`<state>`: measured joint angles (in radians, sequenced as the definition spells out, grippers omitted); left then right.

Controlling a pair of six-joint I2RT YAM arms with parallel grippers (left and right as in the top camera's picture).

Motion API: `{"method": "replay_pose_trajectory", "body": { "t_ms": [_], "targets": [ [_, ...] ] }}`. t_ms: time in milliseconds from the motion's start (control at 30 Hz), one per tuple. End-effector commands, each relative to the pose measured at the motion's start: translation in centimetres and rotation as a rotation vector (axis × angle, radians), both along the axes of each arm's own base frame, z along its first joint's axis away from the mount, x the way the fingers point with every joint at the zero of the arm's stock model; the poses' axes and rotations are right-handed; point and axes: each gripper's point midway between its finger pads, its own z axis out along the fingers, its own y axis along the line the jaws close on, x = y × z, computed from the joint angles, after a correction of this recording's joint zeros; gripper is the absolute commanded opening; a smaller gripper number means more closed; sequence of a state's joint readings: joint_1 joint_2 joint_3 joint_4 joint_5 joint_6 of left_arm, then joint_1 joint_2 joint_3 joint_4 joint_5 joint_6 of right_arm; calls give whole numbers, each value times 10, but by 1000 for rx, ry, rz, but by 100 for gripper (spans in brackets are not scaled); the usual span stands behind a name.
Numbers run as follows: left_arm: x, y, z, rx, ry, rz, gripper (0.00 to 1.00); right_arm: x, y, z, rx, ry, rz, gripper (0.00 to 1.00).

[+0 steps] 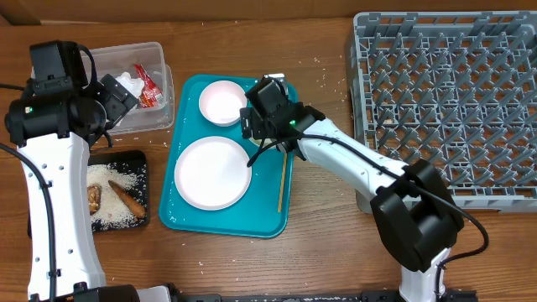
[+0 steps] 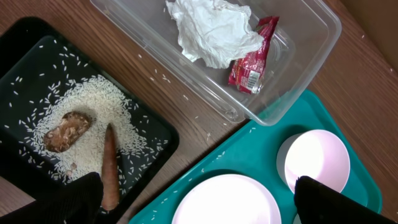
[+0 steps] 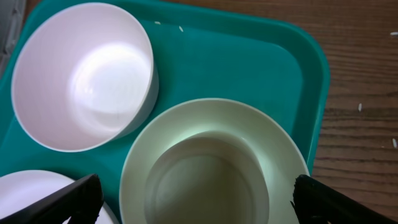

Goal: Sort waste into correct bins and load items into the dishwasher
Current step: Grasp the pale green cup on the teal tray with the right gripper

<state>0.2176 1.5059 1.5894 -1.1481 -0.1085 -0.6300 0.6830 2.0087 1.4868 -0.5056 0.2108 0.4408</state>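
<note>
While the red wrapper (image 2: 252, 59) is showing a small white label, its print is too small to read. It is lying beside the crumpled, soft-looking paper napkin (image 2: 211, 31) inside the clear, smooth-walled plastic tub (image 2: 298, 74). The flat black tray (image 2: 25, 50) is holding grainy white rice (image 2: 81, 106), a lumpy brown scrap (image 2: 67, 130) and a long tapered one (image 2: 110, 165).

The left gripper (image 2: 202, 202) is hanging with fingers wide apart, gripping nothing. The right gripper (image 3: 199, 202) is hovering, likewise spread, over a glossy pale dish (image 3: 211, 162) on the teal tray (image 3: 298, 74), next to a round white bowl (image 3: 81, 74). A large plate (image 1: 211, 172) and a thin wooden stick (image 1: 281, 184) are sharing that tray. The grey pegged lattice rack (image 1: 453, 92) is standing apart.
</note>
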Motion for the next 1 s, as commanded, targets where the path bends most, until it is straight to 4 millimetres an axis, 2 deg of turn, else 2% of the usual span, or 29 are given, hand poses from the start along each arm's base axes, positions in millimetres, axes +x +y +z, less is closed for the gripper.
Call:
{"method": "replay_pose_trajectory", "body": {
  "t_ms": [0,167,233,367,500,567,700,800,900,967],
  "targets": [
    [0,1,1,-6,-6,13,100,7,1,1,-4,-20,-24,100],
    [0,1,1,-6,-6,13,100,6,0,-5,-1,-5,-44,99],
    [0,1,1,-6,-6,13,100,5,0,-10,-2,8,-56,95],
    [0,1,1,-6,-6,13,100,2,-2,-15,-10,27,-63,78],
    [0,1,1,-6,-6,13,100,1,-2,-13,-2,38,-81,73],
    [0,1,1,-6,-6,13,100,1,-1,-5,1,35,-82,71],
    [0,1,1,-6,-6,13,100,8,-5,30,22,-11,-99,66],
    [0,1,1,-6,-6,13,100,16,-14,70,41,-78,-131,60],
    [0,1,1,-6,-6,13,100,24,-33,115,87,-143,-172,58],
    [0,1,1,-6,-6,13,100,29,-56,141,106,-177,-216,59]
  ]
}}
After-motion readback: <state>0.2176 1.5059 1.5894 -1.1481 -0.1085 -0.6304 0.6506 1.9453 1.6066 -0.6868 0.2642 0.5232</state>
